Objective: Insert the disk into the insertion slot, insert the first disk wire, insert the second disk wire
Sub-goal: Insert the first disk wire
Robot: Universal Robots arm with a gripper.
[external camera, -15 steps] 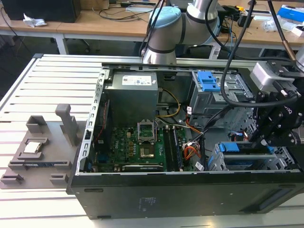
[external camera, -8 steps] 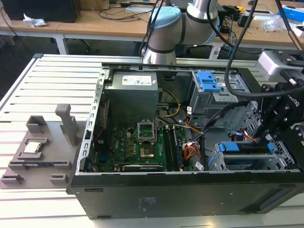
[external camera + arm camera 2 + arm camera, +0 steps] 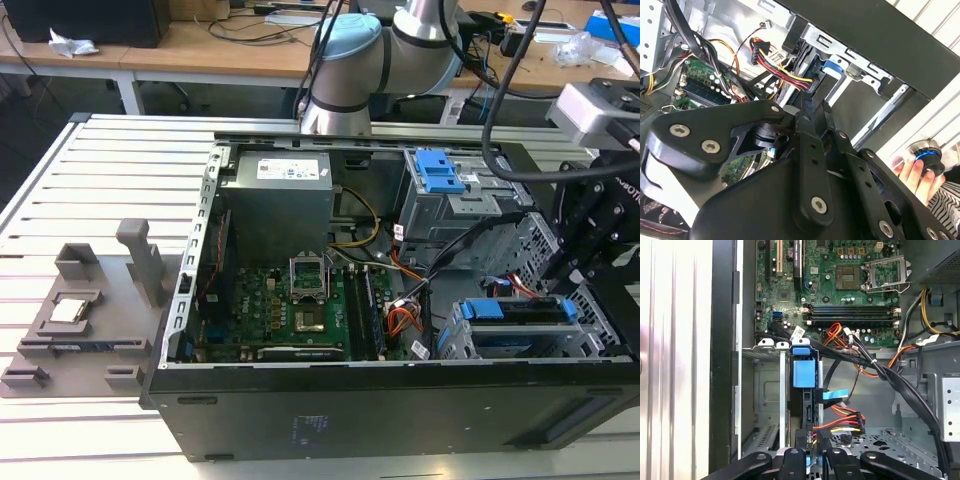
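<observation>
- fingers (image 3: pixel 790 462) part open, empty, above the disk (image 3: pixel 804 374), seated in insertion slot (image 3: pixel 765 390)
- risk: plug goes in skewed, then jams or slips; cable bundle (image 3: pixel 880 370) snags

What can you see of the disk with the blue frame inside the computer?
The disk sits inside the grey metal insertion slot, near the case's corner at the exterior view's right. A bright blue plastic frame runs around it, with a blue tab facing the green board. In the first wrist view it is seen edge-on, so little of its body shows. A black plug with red, yellow and black wires lies at its end; whether it is pushed in, I cannot tell.
</observation>
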